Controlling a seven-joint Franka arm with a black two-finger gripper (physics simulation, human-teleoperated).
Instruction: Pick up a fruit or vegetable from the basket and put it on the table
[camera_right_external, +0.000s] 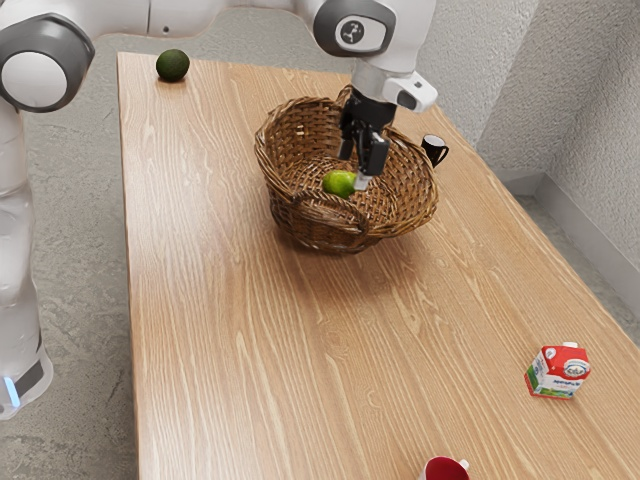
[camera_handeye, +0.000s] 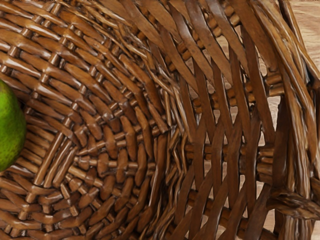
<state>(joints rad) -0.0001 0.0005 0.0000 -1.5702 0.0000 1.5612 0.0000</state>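
Note:
The brown wicker basket (camera_right_external: 290, 215) stands upright on the wooden table (camera_right_external: 230, 330). My gripper (camera_right_external: 354, 169) points down inside the basket's opening, its two fingers apart and open. A green fruit (camera_right_external: 339, 183), perhaps a lime or pear, lies in the basket close beside the fingertips in the exterior view; whether they touch it I cannot tell. In the wrist view the fruit (camera_handeye: 10, 125) is cut off by the picture's edge, off to one side of the hand, and the woven wall of the basket (camera_handeye: 220, 115) shows.
A dark green avocado-like fruit (camera_right_external: 173, 66) lies at the table's far corner. A black mug (camera_right_external: 434, 149) stands just behind the basket. A red and white carton (camera_right_external: 558, 371) and a red mug (camera_right_external: 445, 469) are toward the exterior view's lower right.

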